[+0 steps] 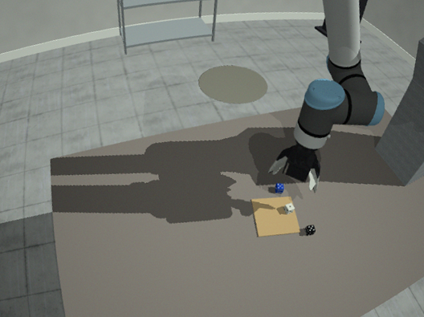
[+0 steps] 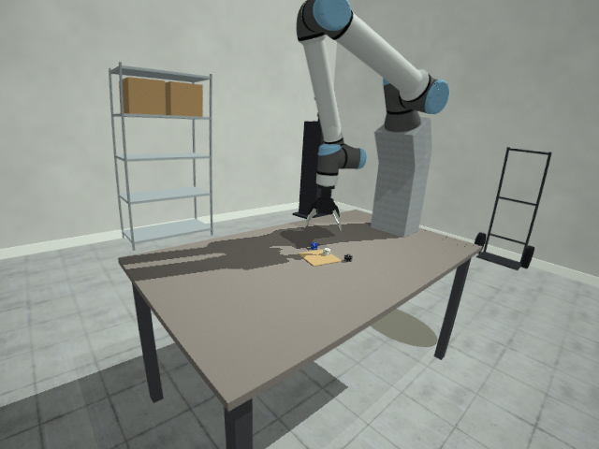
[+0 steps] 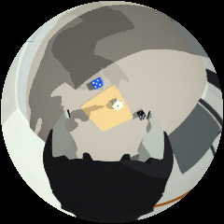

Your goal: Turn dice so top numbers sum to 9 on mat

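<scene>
Long, smooth, pale grey tubular arm links point(image 1: 340, 24) point(image 2: 323, 89). Dark grey rounded joint housings point(image 1: 316, 116) point(image 2: 328, 166), thin black ring seams between sections. Round blue caps point(image 1: 325, 93) point(image 2: 331, 13) on joints. Pale grey collar point(image 1: 310, 138) point(image 2: 327, 180) at wrist, small knob at side. Black, angular claw point(image 1: 297, 178) point(image 2: 323, 227) point(image 3: 108, 110); two light grey tapered fingers point(image 1: 313, 180) point(image 2: 337, 221), black at roots.
</scene>
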You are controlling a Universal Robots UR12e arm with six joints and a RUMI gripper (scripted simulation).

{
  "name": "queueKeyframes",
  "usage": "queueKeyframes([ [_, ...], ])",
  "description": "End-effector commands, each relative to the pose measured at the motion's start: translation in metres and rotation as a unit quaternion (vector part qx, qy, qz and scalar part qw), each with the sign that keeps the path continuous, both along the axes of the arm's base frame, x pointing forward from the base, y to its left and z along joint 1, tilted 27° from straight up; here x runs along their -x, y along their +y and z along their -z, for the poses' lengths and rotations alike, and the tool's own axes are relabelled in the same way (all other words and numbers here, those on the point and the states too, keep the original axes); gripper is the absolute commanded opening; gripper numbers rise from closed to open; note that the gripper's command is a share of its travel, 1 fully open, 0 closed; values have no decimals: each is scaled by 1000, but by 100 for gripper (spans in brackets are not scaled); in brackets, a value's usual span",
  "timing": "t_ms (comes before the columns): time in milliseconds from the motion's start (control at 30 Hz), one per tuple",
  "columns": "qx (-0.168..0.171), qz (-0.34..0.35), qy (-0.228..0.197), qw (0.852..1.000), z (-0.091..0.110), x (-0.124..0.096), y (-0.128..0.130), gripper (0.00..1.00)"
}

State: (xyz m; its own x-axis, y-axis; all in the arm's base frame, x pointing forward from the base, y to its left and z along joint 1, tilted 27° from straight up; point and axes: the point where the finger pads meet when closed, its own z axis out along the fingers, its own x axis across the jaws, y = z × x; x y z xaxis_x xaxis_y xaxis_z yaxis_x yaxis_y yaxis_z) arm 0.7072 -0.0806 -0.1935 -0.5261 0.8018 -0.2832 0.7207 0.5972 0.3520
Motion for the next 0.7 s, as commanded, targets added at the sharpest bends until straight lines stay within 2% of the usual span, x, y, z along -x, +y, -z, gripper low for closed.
queueKeyframes([
  [0,-32,67,-2,997,1,1,-6,100],
  [167,-65,131,-3,989,2,2,-12,100],
  [300,-96,194,-5,976,3,2,-17,100],
  [367,-96,194,-5,976,3,2,-17,100],
  [567,-143,286,-7,947,4,3,-26,100],
  [600,-143,287,-7,947,4,3,-26,100],
  [667,-160,320,-8,934,5,3,-29,100],
])
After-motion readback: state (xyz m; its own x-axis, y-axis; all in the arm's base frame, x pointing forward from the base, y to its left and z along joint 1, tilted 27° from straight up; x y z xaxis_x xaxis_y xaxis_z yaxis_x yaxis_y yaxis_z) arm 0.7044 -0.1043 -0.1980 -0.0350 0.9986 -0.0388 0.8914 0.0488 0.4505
